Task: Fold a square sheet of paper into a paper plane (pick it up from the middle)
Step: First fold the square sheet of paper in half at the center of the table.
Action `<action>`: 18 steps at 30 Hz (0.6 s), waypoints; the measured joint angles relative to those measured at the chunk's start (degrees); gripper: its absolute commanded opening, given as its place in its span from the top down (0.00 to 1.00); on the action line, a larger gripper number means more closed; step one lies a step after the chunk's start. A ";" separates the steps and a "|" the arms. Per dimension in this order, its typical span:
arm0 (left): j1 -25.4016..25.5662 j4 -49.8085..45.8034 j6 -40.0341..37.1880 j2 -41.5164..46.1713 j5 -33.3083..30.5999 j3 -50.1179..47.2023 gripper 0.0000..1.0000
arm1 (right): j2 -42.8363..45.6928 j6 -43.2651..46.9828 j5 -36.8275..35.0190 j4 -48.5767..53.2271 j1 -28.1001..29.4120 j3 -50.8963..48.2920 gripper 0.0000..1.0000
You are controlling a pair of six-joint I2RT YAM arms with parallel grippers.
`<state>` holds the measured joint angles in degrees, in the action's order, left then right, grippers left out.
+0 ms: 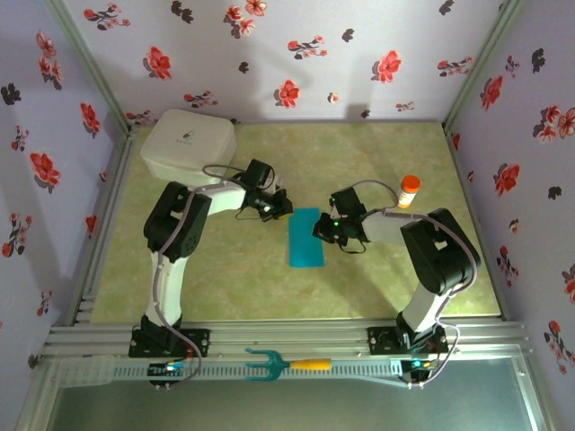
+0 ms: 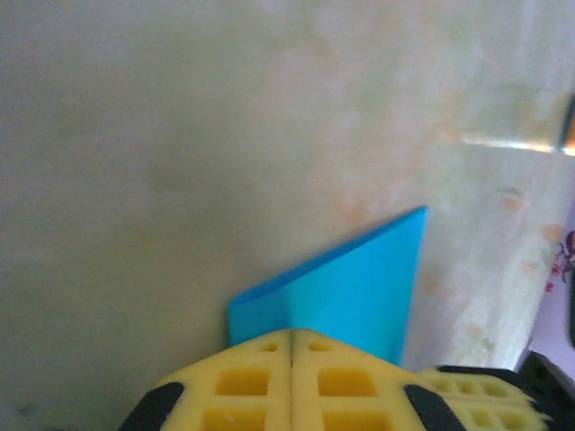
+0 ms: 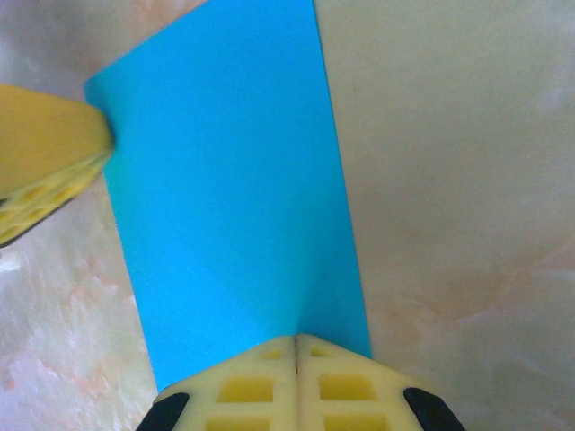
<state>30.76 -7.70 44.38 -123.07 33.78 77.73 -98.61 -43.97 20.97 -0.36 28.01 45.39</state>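
The teal-blue sheet of paper (image 1: 305, 239) lies on the green table as a narrow upright rectangle, not a paper plane shape. My left gripper (image 1: 286, 208) is at its far left corner and my right gripper (image 1: 322, 232) is at its right edge. In the left wrist view the yellow jaws of the left gripper (image 2: 294, 332) are pressed together on the paper (image 2: 359, 287), which rises from their tips with a crease. In the right wrist view the right gripper (image 3: 296, 338) is likewise shut on the paper's (image 3: 225, 180) near edge. The left gripper's fingers (image 3: 45, 153) touch the sheet's left corner.
A white lidded box (image 1: 189, 144) stands at the back left. An orange-capped bottle (image 1: 409, 190) stands behind the right arm. A teal fork-shaped tool with a yellow handle (image 1: 287, 364) lies on the front rail. Floral walls close in three sides.
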 measured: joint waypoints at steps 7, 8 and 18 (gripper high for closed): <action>-0.39 0.11 0.31 -0.04 -0.13 0.04 0.96 | 0.04 0.00 0.00 0.00 -0.02 0.00 1.00; -0.39 -0.28 0.31 -0.04 -0.22 0.26 0.96 | 0.04 0.00 0.00 0.00 -0.02 0.00 1.00; -0.39 -1.44 0.76 1.05 -1.81 0.92 0.94 | 0.04 0.44 0.00 0.44 -0.02 0.24 1.00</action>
<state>30.37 -9.15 45.15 -122.02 31.97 78.65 -98.56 -43.53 20.97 0.08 27.99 45.63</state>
